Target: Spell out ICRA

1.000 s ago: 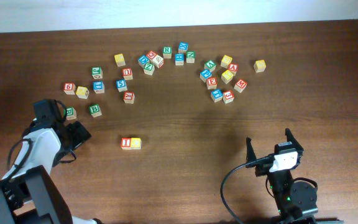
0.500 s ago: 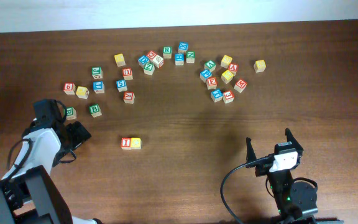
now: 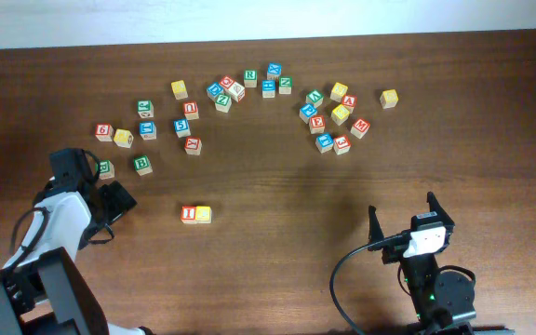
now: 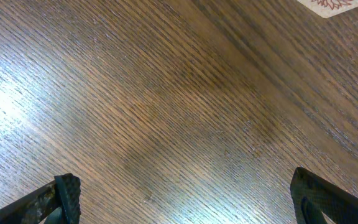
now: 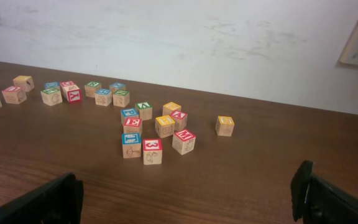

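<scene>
Right now the two placed blocks sit side by side, touching: a red block with its I facing up, and a yellow block against its right side. Their short row runs left to right, parallel to the far edge of the worktop. The yellow block's letter is too small to read from above.

Only the overhead view shows this pair. The left wrist view gives bare wood grain and a pale block corner at its top edge; which block it belongs to, I cannot tell. The right wrist view looks across a loose cluster of blocks toward a white wall. That cluster lies well beyond the red block and to its right.

The left gripper has its fingers spread wide over bare wood, holding nothing, well to the left of the red block. The right gripper is likewise spread and empty, well apart from the red block, to its right and nearer the front edge.
</scene>
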